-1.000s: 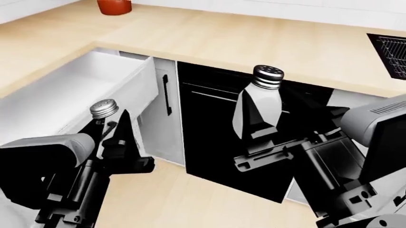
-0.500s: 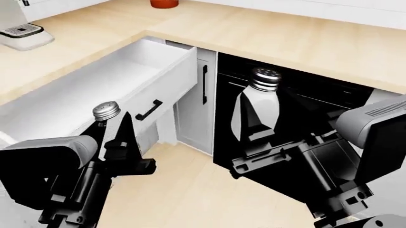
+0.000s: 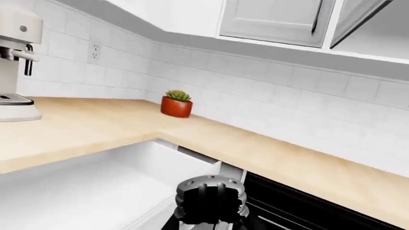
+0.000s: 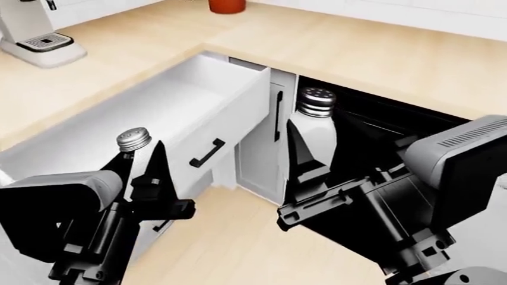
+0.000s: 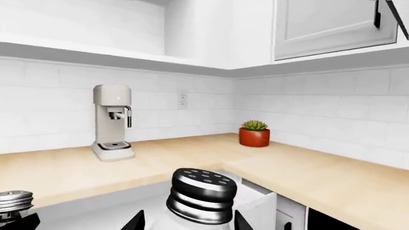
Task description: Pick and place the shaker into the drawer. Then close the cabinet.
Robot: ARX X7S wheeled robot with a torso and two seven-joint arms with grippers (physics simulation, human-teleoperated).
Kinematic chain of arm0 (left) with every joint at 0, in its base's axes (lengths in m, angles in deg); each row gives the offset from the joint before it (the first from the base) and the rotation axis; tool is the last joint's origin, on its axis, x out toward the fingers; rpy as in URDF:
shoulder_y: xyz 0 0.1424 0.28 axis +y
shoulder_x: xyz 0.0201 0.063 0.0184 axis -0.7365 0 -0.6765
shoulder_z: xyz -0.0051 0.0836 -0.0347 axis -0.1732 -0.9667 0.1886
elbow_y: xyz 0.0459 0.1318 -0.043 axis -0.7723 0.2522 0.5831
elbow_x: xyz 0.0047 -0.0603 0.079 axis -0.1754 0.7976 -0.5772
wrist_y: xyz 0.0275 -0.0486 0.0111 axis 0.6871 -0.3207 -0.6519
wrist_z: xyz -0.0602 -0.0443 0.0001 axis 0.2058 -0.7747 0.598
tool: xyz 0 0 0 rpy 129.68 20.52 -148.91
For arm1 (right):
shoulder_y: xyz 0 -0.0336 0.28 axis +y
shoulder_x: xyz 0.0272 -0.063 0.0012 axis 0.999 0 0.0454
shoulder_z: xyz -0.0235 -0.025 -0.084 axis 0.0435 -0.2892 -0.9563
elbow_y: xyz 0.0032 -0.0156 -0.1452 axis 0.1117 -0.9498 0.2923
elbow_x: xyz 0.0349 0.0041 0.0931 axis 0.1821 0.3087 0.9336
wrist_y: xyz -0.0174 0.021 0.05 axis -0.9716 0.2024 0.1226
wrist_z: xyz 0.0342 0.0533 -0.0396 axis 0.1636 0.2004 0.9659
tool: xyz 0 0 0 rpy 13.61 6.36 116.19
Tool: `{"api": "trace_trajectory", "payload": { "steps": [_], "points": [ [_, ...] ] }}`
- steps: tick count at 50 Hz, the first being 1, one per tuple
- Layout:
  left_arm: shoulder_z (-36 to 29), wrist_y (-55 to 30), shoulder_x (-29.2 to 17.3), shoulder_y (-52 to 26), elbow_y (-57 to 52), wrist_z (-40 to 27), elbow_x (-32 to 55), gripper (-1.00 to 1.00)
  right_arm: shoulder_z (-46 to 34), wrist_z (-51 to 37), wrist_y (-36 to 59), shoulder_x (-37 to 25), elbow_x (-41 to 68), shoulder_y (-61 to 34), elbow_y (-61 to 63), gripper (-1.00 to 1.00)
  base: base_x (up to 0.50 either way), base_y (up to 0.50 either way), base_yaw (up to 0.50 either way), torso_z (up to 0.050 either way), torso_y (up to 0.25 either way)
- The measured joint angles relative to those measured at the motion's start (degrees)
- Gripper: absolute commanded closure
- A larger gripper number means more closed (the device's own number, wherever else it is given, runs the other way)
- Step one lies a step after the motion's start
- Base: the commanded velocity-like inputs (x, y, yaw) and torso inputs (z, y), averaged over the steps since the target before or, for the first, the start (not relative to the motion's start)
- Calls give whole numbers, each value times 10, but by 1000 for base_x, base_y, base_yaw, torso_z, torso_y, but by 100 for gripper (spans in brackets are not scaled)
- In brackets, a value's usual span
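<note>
The shaker (image 4: 133,140), small with a grey ribbed cap, stands upright between the fingers of my left gripper (image 4: 141,158), which is shut on it. It hangs in front of the cabinet's white drawer (image 4: 231,122), which is pulled far out; its black bar handle (image 4: 208,153) faces me. The left wrist view shows the shaker's cap (image 3: 211,190) above the drawer's white inside (image 3: 76,201). My right gripper (image 4: 313,145) is shut on a larger clear bottle with a black cap (image 4: 316,102), held upright to the drawer's right. The right wrist view shows that black cap (image 5: 202,189) and the shaker's cap (image 5: 14,200).
A wooden L-shaped counter (image 4: 380,53) runs above the drawer. On it stand a cream coffee machine (image 4: 35,32) at the far left and a red plant pot (image 4: 227,6) at the back. A narrow white door (image 4: 265,151) and a black appliance front (image 4: 372,127) lie right of the drawer.
The head view has swung, so the drawer and counter slid right and the coffee machine came further in. My right gripper with its bottle shifted slightly left. Both grips hold.
</note>
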Motion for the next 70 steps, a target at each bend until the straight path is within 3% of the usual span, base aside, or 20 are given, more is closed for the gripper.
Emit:
{"api": "trace_trajectory", "payload": {
  "steps": [28, 45, 50, 57, 70],
  "points": [
    [2, 2, -4, 3, -2, -1, -1, 100, -19, 2, 9, 2, -7, -13, 3, 100, 95, 570, 0, 0, 1],
    [1, -6, -3, -10, 1, -1, 5, 100, -14, 18, -14, 0, -28, 2, 6, 100, 0, 0, 0, 0, 1],
    [1, -47, -7, -73, 16, 7, 42, 100, -13, 18, -17, -1, -29, 3, 9, 100, 0, 0, 0, 2, 0],
    [-13, -154, -2, -234, 83, 62, 74, 100, -13, 20, -21, -2, -33, 5, 11, 100, 0, 0, 0, 0, 0],
    [-96, -304, 52, -515, 275, 272, 2, 100, -11, 15, -31, -8, -33, 11, 19, 100, 0, 0, 0, 0, 1]
  ]
}}
